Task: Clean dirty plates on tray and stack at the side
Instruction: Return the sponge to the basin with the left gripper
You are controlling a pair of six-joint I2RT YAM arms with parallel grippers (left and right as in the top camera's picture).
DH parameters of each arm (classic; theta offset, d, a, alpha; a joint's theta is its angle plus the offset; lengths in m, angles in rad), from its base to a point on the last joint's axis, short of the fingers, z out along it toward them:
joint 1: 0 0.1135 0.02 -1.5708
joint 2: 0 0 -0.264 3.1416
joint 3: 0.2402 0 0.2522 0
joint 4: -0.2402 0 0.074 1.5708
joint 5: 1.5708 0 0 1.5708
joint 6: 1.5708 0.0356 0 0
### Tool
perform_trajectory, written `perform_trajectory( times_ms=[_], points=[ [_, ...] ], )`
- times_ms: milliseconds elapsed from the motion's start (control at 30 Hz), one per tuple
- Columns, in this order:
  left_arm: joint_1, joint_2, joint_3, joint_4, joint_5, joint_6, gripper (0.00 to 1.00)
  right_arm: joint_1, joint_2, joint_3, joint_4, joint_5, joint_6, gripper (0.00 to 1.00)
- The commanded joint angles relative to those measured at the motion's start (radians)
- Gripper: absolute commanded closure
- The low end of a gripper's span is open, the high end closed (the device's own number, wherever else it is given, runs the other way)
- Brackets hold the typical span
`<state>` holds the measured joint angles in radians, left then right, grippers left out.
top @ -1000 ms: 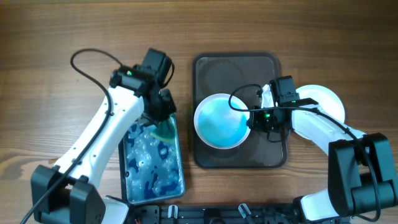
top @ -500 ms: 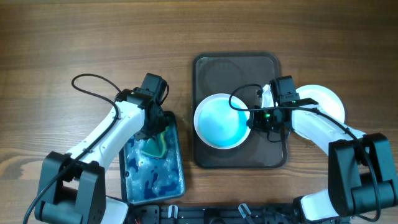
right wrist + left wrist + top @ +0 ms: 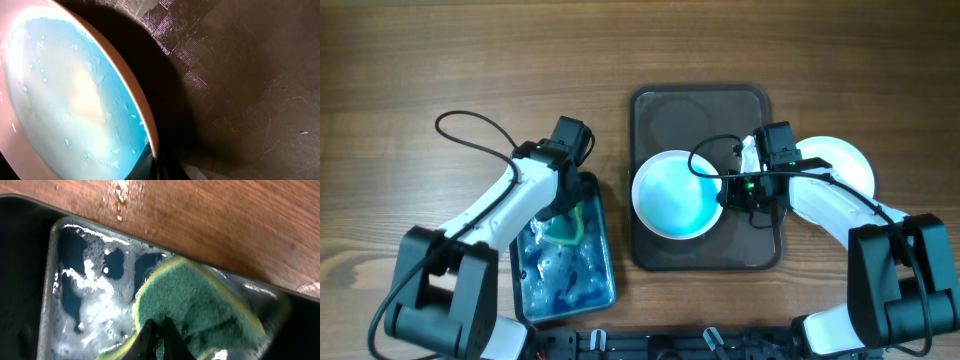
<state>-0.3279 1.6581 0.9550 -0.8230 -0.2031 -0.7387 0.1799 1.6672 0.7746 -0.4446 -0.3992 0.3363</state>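
Clamps the left gripper (image 3: 159, 336) on a green sponge (image 3: 200, 305), pressing it into the foamy blue water of a tub (image 3: 603, 285) near the front edge of the table (image 3: 420, 60), left of the middle. Pinches the rim of a blue-smeared plate (image 3: 675, 195) tight with the right gripper (image 3: 154, 162), over the dark tray (image 3: 700, 105) at the table's middle. Leaves a white plate (image 3: 848, 160) lying just beside the tray, toward the right edge.

Bright, even light leaves faint shadows on the brown wooden table (image 3: 420, 60), while glare whitens the blue-smeared white plate (image 3: 75, 100) and the left-wrist corners fall dark, blurred.
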Motion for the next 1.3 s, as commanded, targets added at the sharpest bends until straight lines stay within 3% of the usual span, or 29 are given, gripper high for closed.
perform_trajectory(
  times_ms=[0,267,533,633,667,767,833,933,967,1067,1167,1267],
  points=[
    [0.006,0.060,0.006,0.055,-0.086,0.010,0.96,-0.009,0.033,-0.031,-0.002,0.109,0.008,0.96],
    [0.006,0.070,0.006,0.231,-0.090,0.211,0.96,-0.009,0.033,-0.031,0.003,0.109,0.008,0.96],
    [0.006,0.070,0.007,0.287,-0.127,0.262,0.96,-0.009,0.033,-0.031,0.003,0.108,0.008,0.96],
    [0.006,0.064,0.029,0.242,-0.106,0.260,0.96,-0.009,0.033,-0.031,0.003,0.109,0.007,0.95],
    [0.006,0.056,0.044,0.214,-0.074,0.260,0.96,-0.009,0.033,-0.031,0.002,0.109,0.004,0.91],
    [0.006,0.014,0.103,0.119,0.037,0.260,0.79,-0.009,0.033,-0.031,0.000,0.109,0.000,0.57],
    [0.006,-0.018,0.129,0.071,0.078,0.252,0.67,-0.009,0.033,-0.031,0.010,0.110,-0.014,0.46],
    [0.006,-0.078,0.151,0.003,0.084,0.218,0.57,-0.009,0.033,-0.031,0.027,0.109,-0.030,0.61],
    [0.006,-0.105,0.153,-0.021,0.084,0.206,0.53,-0.009,0.033,-0.031,0.025,0.109,-0.030,0.73],
    [0.007,-0.180,0.153,-0.092,0.083,0.176,0.48,-0.009,0.030,-0.028,-0.005,0.109,-0.031,0.94],
    [0.029,-0.266,0.153,-0.167,0.084,0.137,0.46,-0.009,0.000,-0.011,-0.055,0.109,-0.030,0.96],
    [0.076,-0.351,0.153,-0.232,0.083,0.095,0.27,-0.009,-0.080,0.016,-0.121,0.133,-0.031,0.96]
  ],
)
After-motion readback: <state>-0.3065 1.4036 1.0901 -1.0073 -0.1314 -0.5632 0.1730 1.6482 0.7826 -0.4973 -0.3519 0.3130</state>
